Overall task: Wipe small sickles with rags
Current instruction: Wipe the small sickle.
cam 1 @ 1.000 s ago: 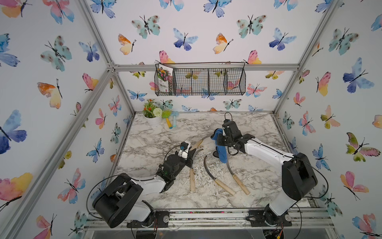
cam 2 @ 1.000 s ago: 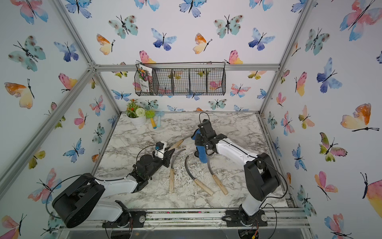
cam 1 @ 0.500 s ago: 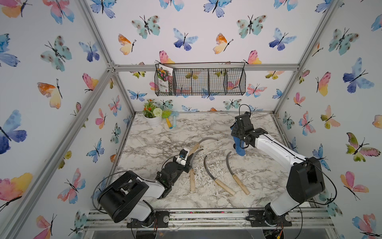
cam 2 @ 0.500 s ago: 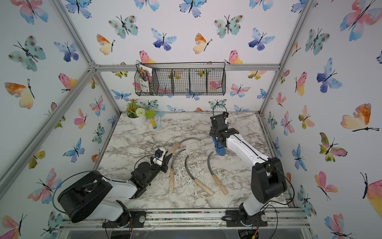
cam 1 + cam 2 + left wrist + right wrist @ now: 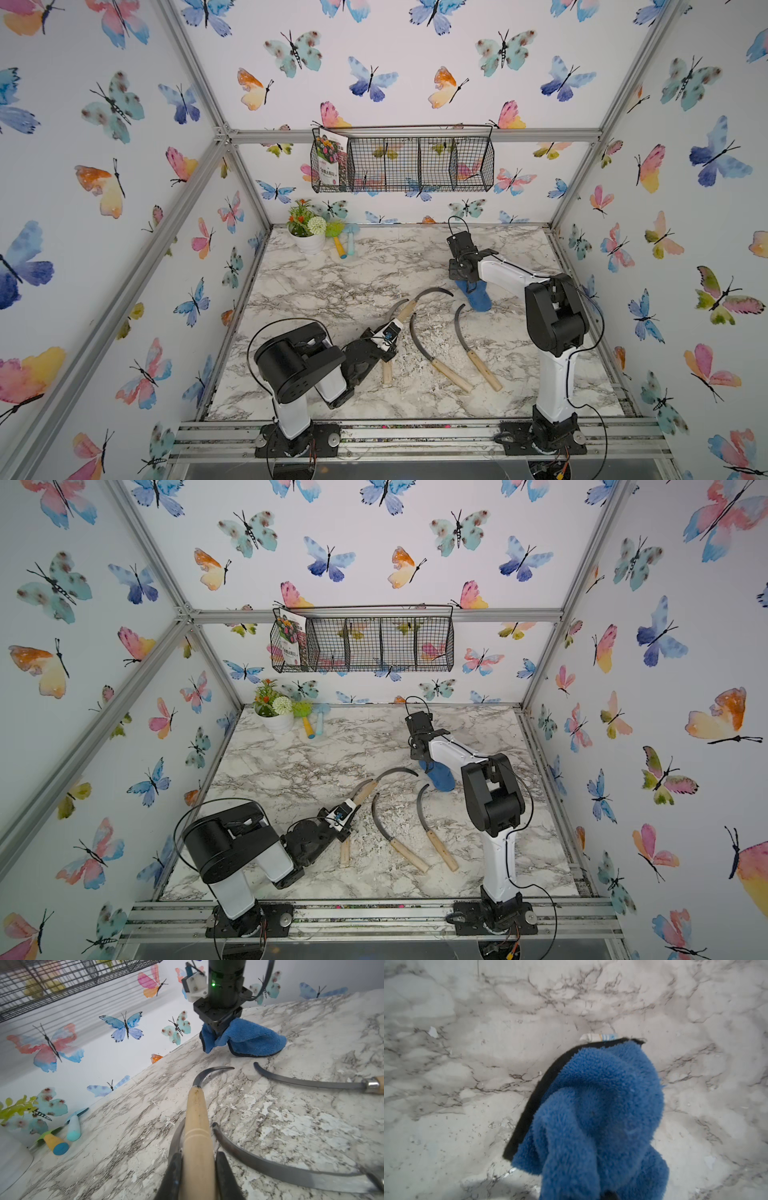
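Gripping one sickle (image 5: 197,1118) by its handle in my left pincer (image 5: 197,1160), seemingly steadying the blade; right pincer (image 5: 217,1029) pinches rag (image 5: 255,1041), drooped onto worktop (image 5: 124,1147), for wiping.

Two high overviews, two wrist close-ups

1. The walls (image 5: 415,62) on three sides of me are white, papered with watercolour butterflies in blue, pink, orange and teal.
2. Grey aluminium bars (image 5: 540,135) frame the corners and cross the back wall.
3. A black wire basket (image 5: 399,166) hangs from that back bar, with a flower-printed booklet (image 5: 330,160) in its left end compartment.
4. My table (image 5: 353,270) is grey-veined white marble, flecked with white chips (image 5: 259,1105).
5. In the far left corner stands a white flower pot (image 5: 309,245). Just beside it lie a yellow-handled toy tool (image 5: 340,250) and a light-blue-handled one (image 5: 351,245).
6. The light is soft and even.
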### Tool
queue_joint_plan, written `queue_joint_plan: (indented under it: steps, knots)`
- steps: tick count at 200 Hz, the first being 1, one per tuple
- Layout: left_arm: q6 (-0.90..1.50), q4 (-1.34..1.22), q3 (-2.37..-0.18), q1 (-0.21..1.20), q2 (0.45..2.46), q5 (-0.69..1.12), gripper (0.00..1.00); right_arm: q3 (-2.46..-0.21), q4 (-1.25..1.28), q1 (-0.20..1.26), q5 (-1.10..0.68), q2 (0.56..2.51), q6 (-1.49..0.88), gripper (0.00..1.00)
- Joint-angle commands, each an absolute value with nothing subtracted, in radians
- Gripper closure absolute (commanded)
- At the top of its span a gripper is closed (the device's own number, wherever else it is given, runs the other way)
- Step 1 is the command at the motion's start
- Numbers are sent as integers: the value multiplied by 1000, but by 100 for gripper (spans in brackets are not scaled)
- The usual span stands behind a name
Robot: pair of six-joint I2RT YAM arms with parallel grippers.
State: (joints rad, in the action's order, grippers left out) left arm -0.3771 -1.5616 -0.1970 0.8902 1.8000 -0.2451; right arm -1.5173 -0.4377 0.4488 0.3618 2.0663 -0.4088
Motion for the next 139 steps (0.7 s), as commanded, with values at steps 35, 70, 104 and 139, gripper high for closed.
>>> queue_joint_plan:
  steps: [35, 70, 104, 139]
  knots:
    - [-459, -1567, -279, 906, 1780, -303, 100, -1575, -575, 453, 353, 2129, -458, 98]
    - [-456, -1531, -294, 905, 1782, -318, 100, -1585, -612, 451, 361, 2148, -488, 98]
    - [-438, -1475, -303, 904, 1758, -290, 100, -1581, -587, 450, 319, 2159, -486, 98]
    - [-423, -1396, -323, 904, 1738, -239, 100, -1570, -520, 445, 192, 2166, -465, 98]
